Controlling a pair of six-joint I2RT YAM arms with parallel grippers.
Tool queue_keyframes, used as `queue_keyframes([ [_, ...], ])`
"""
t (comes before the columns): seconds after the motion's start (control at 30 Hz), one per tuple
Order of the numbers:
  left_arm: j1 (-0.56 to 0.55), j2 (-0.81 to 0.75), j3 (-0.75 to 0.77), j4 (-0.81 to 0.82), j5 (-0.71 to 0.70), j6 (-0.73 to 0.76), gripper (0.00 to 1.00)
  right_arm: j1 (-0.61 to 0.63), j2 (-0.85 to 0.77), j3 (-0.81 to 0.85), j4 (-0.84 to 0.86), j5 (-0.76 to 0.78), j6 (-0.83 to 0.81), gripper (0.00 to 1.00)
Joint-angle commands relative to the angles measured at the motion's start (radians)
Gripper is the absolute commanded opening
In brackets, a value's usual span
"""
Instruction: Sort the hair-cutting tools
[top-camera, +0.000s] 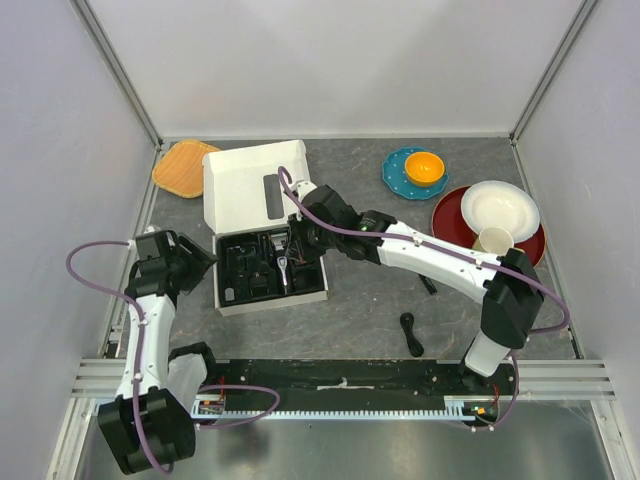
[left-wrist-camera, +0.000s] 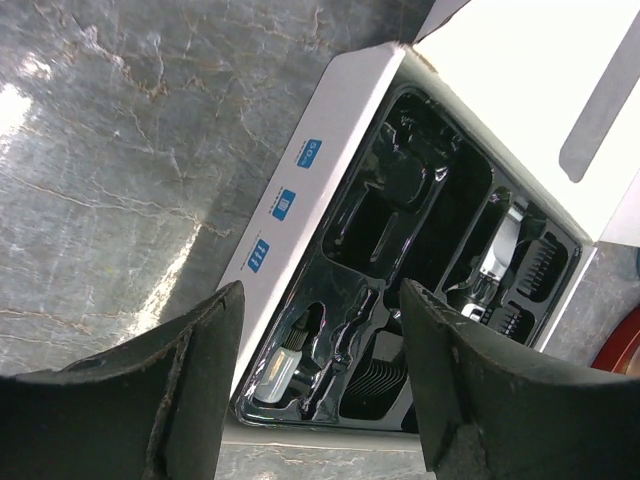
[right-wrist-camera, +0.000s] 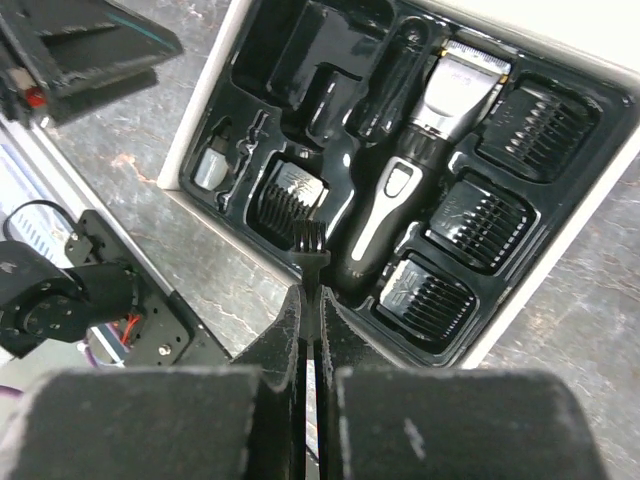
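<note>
The black-and-silver clipper (right-wrist-camera: 400, 190) lies in the black moulded tray (top-camera: 250, 285) of the white box (top-camera: 255, 180), with several black comb guards (right-wrist-camera: 480, 225) in pockets around it. My right gripper (right-wrist-camera: 311, 295) is shut on the thin black brush (right-wrist-camera: 311, 238), held well above the tray, bristles pointing away. My left gripper (left-wrist-camera: 320, 330) hangs open at the box's left end (top-camera: 205, 258), nothing between its fingers (left-wrist-camera: 190, 370). The clipper (left-wrist-camera: 497, 255) and a small bottle (left-wrist-camera: 280, 365) show below it. A black cable piece (top-camera: 410, 335) lies on the table.
A small black bit (top-camera: 428, 286) lies beside the right arm. An orange plate (top-camera: 185, 167) sits back left. Back right are a teal plate with an orange bowl (top-camera: 424, 168), and a red plate (top-camera: 450, 215) carrying a white bowl (top-camera: 500, 205) and cup (top-camera: 495, 240).
</note>
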Motion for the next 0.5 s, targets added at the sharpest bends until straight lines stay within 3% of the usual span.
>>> queue_keyframes([
  [0.0,-0.03,0.015,-0.036,0.086,-0.008,-0.073,0.7,0.006,0.015,0.046,0.096,-0.069,0.044,0.0],
  [0.23,-0.131,0.134,-0.053,0.177,0.056,-0.094,0.6,0.004,0.036,0.051,0.102,-0.074,0.058,0.0],
  [0.47,-0.179,0.127,-0.052,0.206,0.08,-0.102,0.55,0.016,0.075,0.069,0.11,-0.055,0.085,0.0],
])
